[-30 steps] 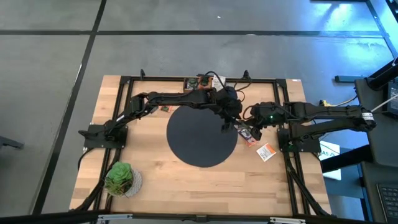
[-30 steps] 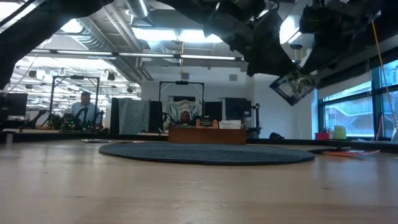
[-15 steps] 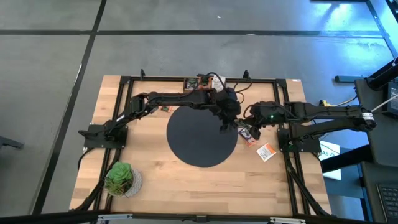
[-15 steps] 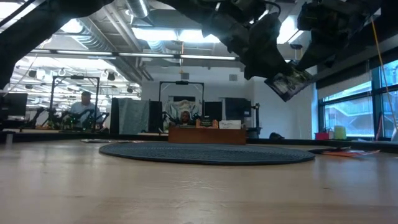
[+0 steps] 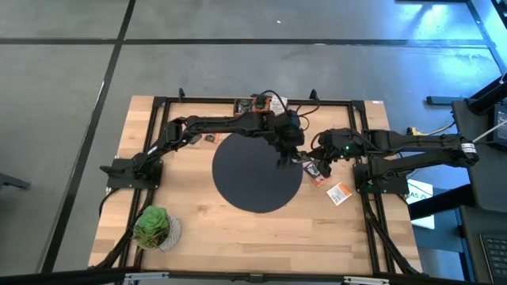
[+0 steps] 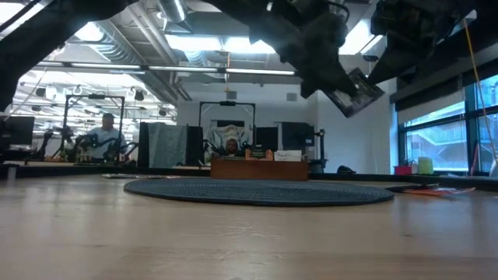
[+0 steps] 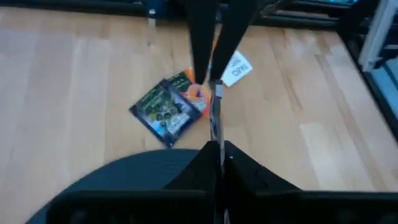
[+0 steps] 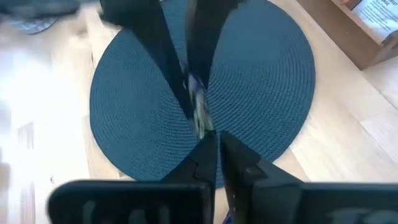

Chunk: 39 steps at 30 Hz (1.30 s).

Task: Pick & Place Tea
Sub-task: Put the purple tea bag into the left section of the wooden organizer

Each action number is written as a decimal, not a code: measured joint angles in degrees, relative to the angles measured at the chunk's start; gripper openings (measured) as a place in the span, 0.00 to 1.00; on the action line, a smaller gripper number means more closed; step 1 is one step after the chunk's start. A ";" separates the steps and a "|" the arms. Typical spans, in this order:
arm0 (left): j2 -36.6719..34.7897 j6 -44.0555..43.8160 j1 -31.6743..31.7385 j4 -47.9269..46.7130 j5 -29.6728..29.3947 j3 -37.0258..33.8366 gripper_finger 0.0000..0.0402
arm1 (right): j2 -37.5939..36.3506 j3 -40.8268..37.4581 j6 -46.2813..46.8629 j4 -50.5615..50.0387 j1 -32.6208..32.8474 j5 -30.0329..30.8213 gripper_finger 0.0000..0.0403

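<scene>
In the high view the left gripper [image 5: 283, 161] and the right gripper [image 5: 314, 162] meet over the right edge of the round black woven mat [image 5: 255, 188]. Other small flat tea packets [image 5: 339, 192] lie on the pale wood table [image 5: 190, 229] just right of it. In the low view the held dark tea packet [image 6: 354, 92] hangs tilted in the air, higher and further left than a second ago. The left wrist view shows it edge-on [image 7: 216, 115], pinched at one edge by the left gripper, with the right gripper opening at the other. A dark green packet [image 7: 163, 112] lies on the table beneath. The right wrist view shows that arm's fingers parting at the sachet's near edge, above the mat. It is judged feather-light, thin and floppy, with slick foil, so it is best pinched flat well inside an edge.
</scene>
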 joint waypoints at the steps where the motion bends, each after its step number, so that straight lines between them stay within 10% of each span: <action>1: -0.60 0.20 0.22 -0.93 0.57 0.00 0.02 | 0.00 0.00 -0.37 0.07 -0.01 -0.35 0.06; 12: -14.14 3.92 5.03 -9.37 1.32 -5.40 0.01 | 0.00 6.18 -3.64 1.40 -0.16 3.27 0.34; 20: -33.11 -2.01 8.22 15.71 -0.07 -32.78 0.02 | 0.84 8.33 -11.00 10.78 -0.98 6.20 0.43; 27: -46.11 -5.06 8.18 41.41 -4.73 -54.73 0.02 | 9.55 10.83 -20.32 27.97 -7.43 -4.74 0.39; 39: -57.95 -3.71 12.57 45.44 -2.64 -68.80 0.02 | 33.24 33.42 -25.51 23.54 -12.53 -20.90 0.39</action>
